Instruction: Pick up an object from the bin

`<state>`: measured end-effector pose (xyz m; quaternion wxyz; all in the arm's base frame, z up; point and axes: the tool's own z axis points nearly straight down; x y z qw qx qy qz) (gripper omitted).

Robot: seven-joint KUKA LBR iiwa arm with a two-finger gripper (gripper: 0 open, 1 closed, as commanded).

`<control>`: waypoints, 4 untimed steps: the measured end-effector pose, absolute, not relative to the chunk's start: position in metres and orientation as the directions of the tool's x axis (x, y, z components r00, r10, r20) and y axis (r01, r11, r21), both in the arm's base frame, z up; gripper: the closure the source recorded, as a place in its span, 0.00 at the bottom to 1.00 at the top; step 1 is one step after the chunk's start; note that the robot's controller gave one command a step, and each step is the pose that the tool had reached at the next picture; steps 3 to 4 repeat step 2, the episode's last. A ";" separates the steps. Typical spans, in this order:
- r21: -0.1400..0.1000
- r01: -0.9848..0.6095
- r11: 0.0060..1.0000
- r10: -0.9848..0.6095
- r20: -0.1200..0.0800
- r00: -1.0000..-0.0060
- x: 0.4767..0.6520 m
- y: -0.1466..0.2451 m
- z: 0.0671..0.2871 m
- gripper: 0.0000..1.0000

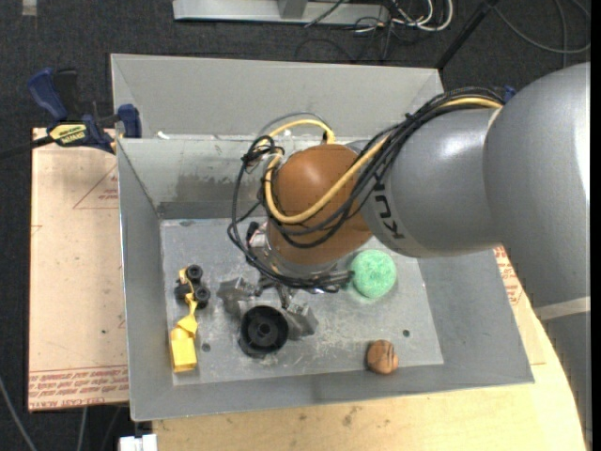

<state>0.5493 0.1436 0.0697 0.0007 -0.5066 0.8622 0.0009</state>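
Note:
My gripper [268, 309] hangs low over the bin floor near the middle, under the orange cover. Its two grey fingers [234, 294] stand apart, so it is open. A black round cup-like thing [261, 331] lies on the floor just in front of the gap between them; whether the fingers touch it I cannot tell. Left of the gripper lies a yellow toy-like piece with small black wheels [187, 325]. To its right, a green foam ball [374, 275] rests close beside the wrist.
A small brown rounded lump [380, 356] sits near the bin's front wall at the right. The arm comes in from the right and covers the bin's right rear part. Bare floor shows between the black cup and the brown lump.

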 end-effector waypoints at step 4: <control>0.002 -0.836 0.549 -0.836 -0.003 -0.549 0.534 0.159 0.070 1.00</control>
